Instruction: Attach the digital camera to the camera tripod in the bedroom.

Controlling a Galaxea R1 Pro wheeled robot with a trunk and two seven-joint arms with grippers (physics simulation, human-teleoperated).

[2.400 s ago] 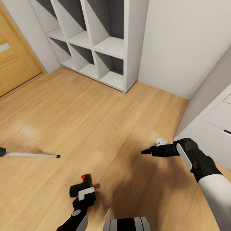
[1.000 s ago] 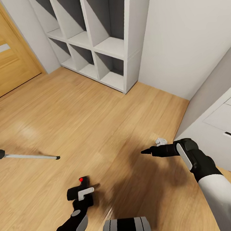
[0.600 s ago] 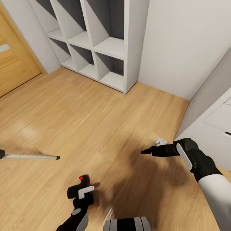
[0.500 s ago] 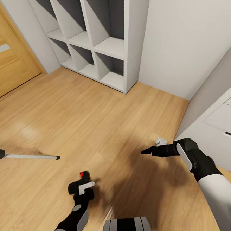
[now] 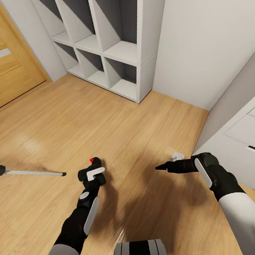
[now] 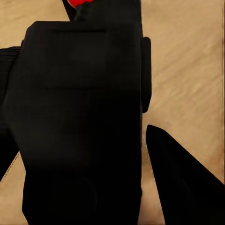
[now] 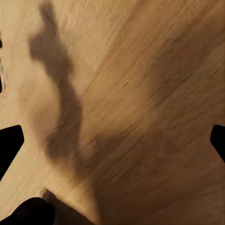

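- I judge the digital camera (image 5: 89, 172) rigid, chunky, light and smooth-sided, so squeezing across its flat body suits best
- My left end effector (image 5: 93, 173) is clenched on it, above the floor (image 5: 115, 117), right of the camera tripod (image 5: 28, 172) leg
- My right end effector (image 5: 161, 167) looks spread wide, empty, near the cabinet (image 5: 238, 140)

**Black-and-grey arms, striped trunk**

The left arm (image 5: 80, 221) is black near the wrist with a pale grey oval panel, turning grey at the upper sleeve. The right arm (image 5: 227, 196) has a black jointed forearm with a grey strip, then a white upper sleeve. The trunk top (image 5: 139, 253) is grey with black stripes.
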